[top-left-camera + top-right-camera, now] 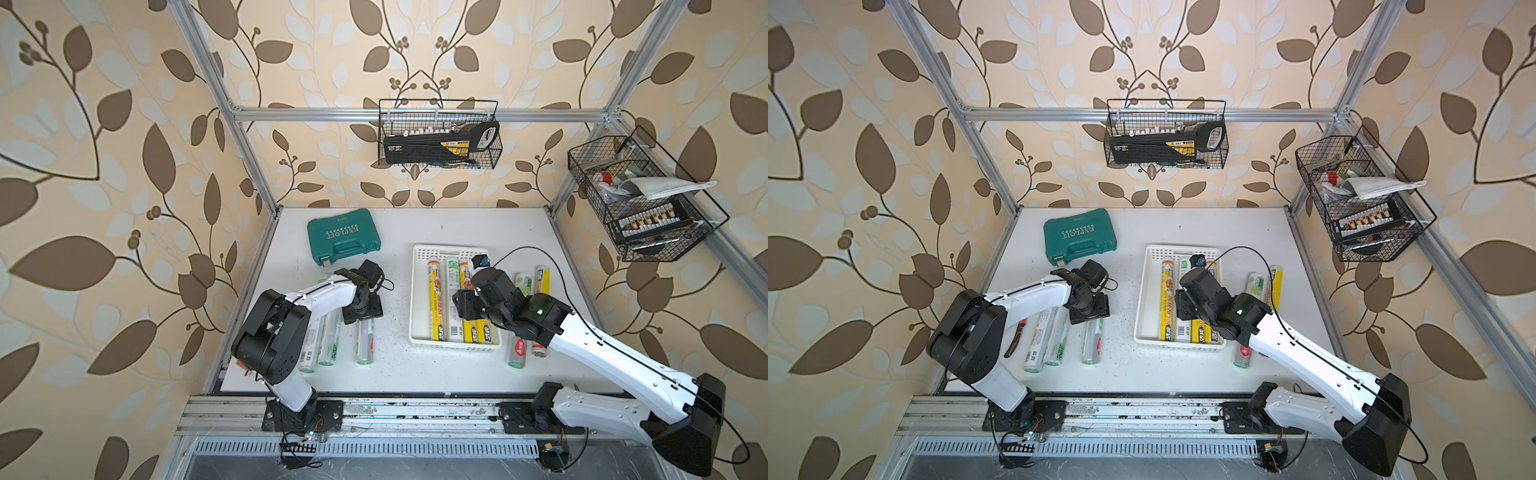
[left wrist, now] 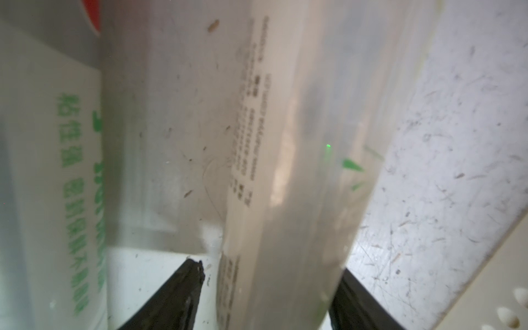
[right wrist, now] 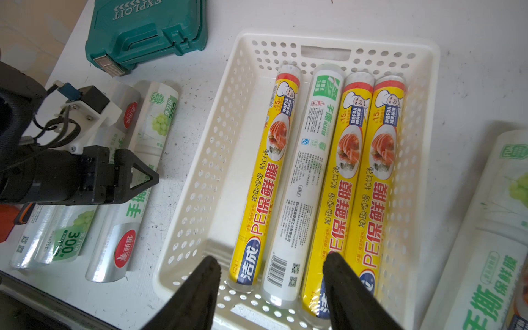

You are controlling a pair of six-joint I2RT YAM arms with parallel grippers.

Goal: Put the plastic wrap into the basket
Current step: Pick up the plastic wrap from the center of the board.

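Far left, three silvery rolls [image 1: 328, 340] lie side by side on the table [image 1: 395, 224], all outside the basket, and the left gripper [image 2: 271, 267] is down over the end roll [image 1: 365, 343], the one closest to the basket. In the left wrist view that roll runs between the jaws, which stand partly open. One finger [image 2: 183, 291] shows a sliver of gap and the other [image 2: 360, 308] looks pressed to the film, so I judge it bracketed but not yet firmly held, and it appears to lie on the table. Moving across, the white basket [image 3: 200, 171] sits mid-table with four rolls inside, laid lengthwise with a gap after the first: a yellow [image 3: 267, 171], a white with green print [image 3: 308, 160], then two more yellows [image 3: 377, 171]. The right gripper [image 3: 271, 257] hangs over the basket's near end, jaws well apart with nothing held between them. Further right, just beside the basket, at least two more rolls lie on the table, a green-printed one [image 1: 523, 282] and a yellow [image 1: 543, 276], both partly hidden under the right arm. By my count four are home and about five are left: three on the left and two on the right. The next lift looks like the left arm's, and that slick film could slip if the grip lands off centre.
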